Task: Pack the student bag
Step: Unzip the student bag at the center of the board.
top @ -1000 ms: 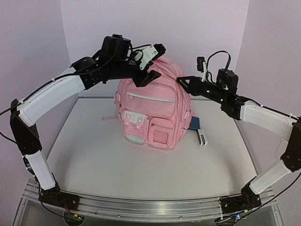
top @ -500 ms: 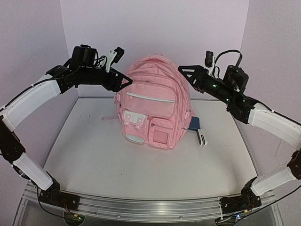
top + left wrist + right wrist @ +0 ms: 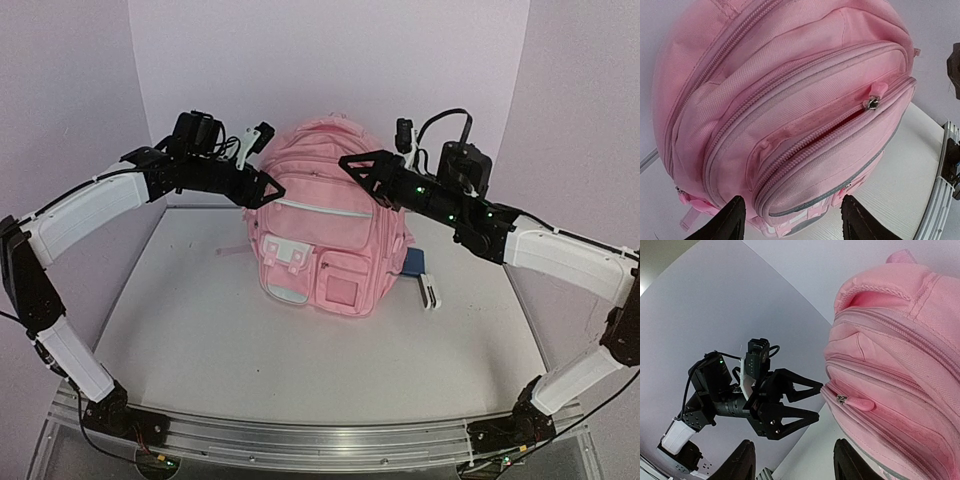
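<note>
A: On the white desk [image 3: 200, 330] the rounded pink student bag [image 3: 325, 240] stands upright, near the back wall.
B: Yes. The left claw [image 3: 262, 187] and the right claw [image 3: 360, 170] are near its top, each with jaws apart.
A: Only the wrist views show the woven fabric and the small metal zipper slider [image 3: 873, 102].

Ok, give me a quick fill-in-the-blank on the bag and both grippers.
1. The large pink fabric backpack stands ___ on the white table.
2. The left gripper and the right gripper both have ___ jaws.
3. The small dark blue object lies on the robot's ___ side of the backpack.
Missing words: upright, open, right.
</note>
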`<state>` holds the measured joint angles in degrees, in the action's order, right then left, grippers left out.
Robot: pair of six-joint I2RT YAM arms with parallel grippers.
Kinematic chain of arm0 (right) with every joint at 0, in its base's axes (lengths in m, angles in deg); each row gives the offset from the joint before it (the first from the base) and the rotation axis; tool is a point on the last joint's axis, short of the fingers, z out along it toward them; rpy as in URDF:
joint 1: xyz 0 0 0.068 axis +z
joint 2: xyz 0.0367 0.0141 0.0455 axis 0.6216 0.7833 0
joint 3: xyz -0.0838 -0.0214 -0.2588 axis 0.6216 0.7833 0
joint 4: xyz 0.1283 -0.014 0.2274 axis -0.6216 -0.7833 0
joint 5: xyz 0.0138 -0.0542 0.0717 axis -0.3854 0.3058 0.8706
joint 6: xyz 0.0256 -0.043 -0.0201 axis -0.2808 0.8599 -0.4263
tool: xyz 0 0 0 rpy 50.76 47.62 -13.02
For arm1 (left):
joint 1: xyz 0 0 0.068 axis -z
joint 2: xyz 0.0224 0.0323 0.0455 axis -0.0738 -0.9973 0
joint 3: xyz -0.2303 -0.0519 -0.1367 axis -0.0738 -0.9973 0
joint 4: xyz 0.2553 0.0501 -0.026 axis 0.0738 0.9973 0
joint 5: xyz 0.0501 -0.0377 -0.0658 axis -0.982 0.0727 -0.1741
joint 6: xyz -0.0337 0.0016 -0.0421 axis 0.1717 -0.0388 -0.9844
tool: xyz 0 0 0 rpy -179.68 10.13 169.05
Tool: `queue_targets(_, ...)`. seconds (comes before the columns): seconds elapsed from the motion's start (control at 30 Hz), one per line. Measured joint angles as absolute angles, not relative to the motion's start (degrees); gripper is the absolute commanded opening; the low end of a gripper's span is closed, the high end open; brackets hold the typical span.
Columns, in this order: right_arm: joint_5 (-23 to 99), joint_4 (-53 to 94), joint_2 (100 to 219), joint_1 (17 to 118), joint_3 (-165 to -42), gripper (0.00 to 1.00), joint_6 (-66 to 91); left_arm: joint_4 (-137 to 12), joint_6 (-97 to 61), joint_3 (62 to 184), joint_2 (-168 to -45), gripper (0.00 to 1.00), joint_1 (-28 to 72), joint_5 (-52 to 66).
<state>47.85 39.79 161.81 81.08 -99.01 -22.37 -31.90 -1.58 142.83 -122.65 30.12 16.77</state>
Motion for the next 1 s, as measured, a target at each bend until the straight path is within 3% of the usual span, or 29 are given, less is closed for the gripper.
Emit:
queue_targets(0.13, 46.8, 39.1, 162.4, 81.2, -99.0, 0.53, -22.6, -32.0, -0.9, 142.8, -124.2, 0.52, 30.0, 17.8)
queue_targets(0.53, 41.1, 32.8, 163.1, 81.2, -102.8, 0.54, -21.0, -36.9, 1.1, 139.4, -124.0, 0.07, 28.6, 24.9)
queue_targets(1.0, 30.9, 17.8, 163.3, 81.3, -107.4, 0.54, -19.4, -41.1, 0.4, 132.2, -119.8, 0.0, 40.3, 24.8)
